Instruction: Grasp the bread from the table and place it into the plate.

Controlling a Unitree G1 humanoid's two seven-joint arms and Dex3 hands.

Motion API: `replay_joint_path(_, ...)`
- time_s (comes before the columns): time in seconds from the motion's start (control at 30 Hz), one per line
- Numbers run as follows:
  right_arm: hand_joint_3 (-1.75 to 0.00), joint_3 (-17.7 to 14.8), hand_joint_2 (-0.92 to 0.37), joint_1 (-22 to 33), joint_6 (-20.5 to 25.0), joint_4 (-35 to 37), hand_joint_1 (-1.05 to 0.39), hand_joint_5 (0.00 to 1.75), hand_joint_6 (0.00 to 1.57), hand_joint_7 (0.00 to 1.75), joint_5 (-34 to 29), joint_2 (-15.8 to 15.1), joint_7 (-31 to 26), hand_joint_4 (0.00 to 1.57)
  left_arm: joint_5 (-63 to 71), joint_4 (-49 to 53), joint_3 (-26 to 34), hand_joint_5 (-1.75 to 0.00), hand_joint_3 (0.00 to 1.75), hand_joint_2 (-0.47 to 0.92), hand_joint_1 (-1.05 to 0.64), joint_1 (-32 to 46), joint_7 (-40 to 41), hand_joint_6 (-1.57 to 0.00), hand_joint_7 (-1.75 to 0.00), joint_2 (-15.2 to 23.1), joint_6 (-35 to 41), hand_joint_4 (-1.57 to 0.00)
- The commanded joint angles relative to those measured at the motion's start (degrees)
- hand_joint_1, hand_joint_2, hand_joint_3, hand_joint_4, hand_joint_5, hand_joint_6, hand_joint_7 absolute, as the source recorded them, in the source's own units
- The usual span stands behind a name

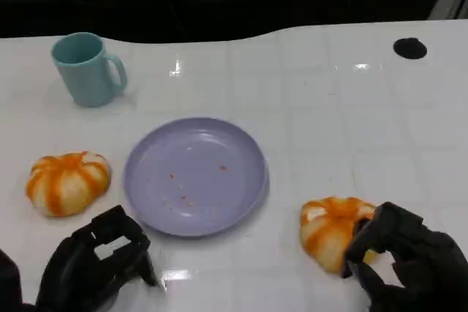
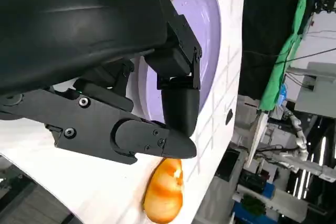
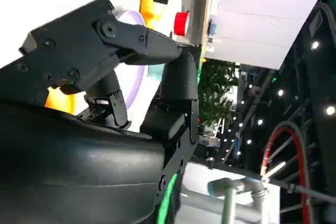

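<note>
Orange-and-white glazed bread, a round bun lobed like a pumpkin [image 1: 333, 230], sits on the white table [image 1: 329, 122] at the near right, just right of the round lavender plate [image 1: 194, 175]. The robot's right hand [image 1: 398, 257] is against the bun's right side, its black fingers [image 1: 363, 242] curved over the near edge, though I cannot tell whether they are closing on it or opening, and the bun looks to be resting on the table. Approaching from the outer side makes sense, since it leaves a clear path left toward the plate.

The left hand [image 1: 99, 257] is at the near left, holding nothing, its fingers nearly closed, just near of a second orange-and-white bun [image 1: 68, 182] that lies left of the plate. It appears parked out of the way while the other hand works.

A pale blue ceramic mug [image 1: 88, 68] stands at the far left, well apart from the plate. The plate carries a few crumbs but no bread, so the placing is not yet done.
</note>
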Motion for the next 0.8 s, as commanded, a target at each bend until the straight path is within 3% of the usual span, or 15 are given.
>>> replay_joint_path(0.03,-0.26,-1.5,-0.91,-1.4,-3.4,-0.5,-0.47,1.25,0.55,1.0,-3.1,-2.4,-1.0,0.56,0.8,0.4,0.0,-1.7,0.18,0.92,-0.51,0.7,0.7,-0.7,-1.43,0.6,0.3,-0.77)
replay_joint_path(0.13,-0.24,-2.7,-0.92,-2.2,-5.6,-1.2,-0.49,1.08,0.5,0.86,-8.3,-4.3,-3.0,0.5,0.8,0.7,0.1,-1.7,0.18,0.92,-0.51,0.6,0.5,-0.69,-1.44,0.6,-0.2,-0.77)
replay_joint_path(0.27,-0.26,-5.7,-0.92,-2.7,-8.2,-4.2,-0.54,0.75,0.46,0.47,-21.4,-8.2,-7.9,0.43,0.1,0.6,0.2,-1.71,0.19,0.92,-0.5,0.8,-0.2,-0.68,-1.44,0.6,0.5,-0.76)
replay_joint_path(0.33,-0.24,-6.8,-0.92,-2.8,-8.5,-6.1,-0.56,0.57,0.47,0.27,-26.8,-9.7,-10.4,0.39,0.0,0.5,0.2,-1.7,0.18,0.92,-0.5,0.9,-0.2,-0.68,-1.43,0.5,0.6,-0.76)
replay_joint_path(0.43,-0.19,-7.5,-0.92,-3.0,-7.3,-9.3,-0.57,0.43,0.45,0.13,-32.2,-11.7,-13.4,0.34,0.4,0.0,0.0,-1.71,0.17,0.92,-0.51,1.1,0.5,-0.69,-1.43,0.5,0.5,-0.77)
replay_joint_path(0.57,-0.17,-7.5,-0.92,-3.7,-4.6,-13.6,-0.59,0.34,0.39,0.05,-38.1,-14.6,-16.0,0.26,0.0,-0.2,0.2,-1.7,0.17,0.92,-0.51,1.1,0.2,-0.69,-1.43,0.5,1.0,-0.76)
replay_joint_path(0.8,-0.08,-4.8,-0.92,-5.3,5.8,-22.0,-0.63,0.23,0.32,0.0,-47.1,-19.0,-15.5,0.12,-0.1,0.2,0.4,-1.7,0.18,0.92,-0.49,0.9,-0.1,-0.68,-1.43,0.5,0.7,-0.76)
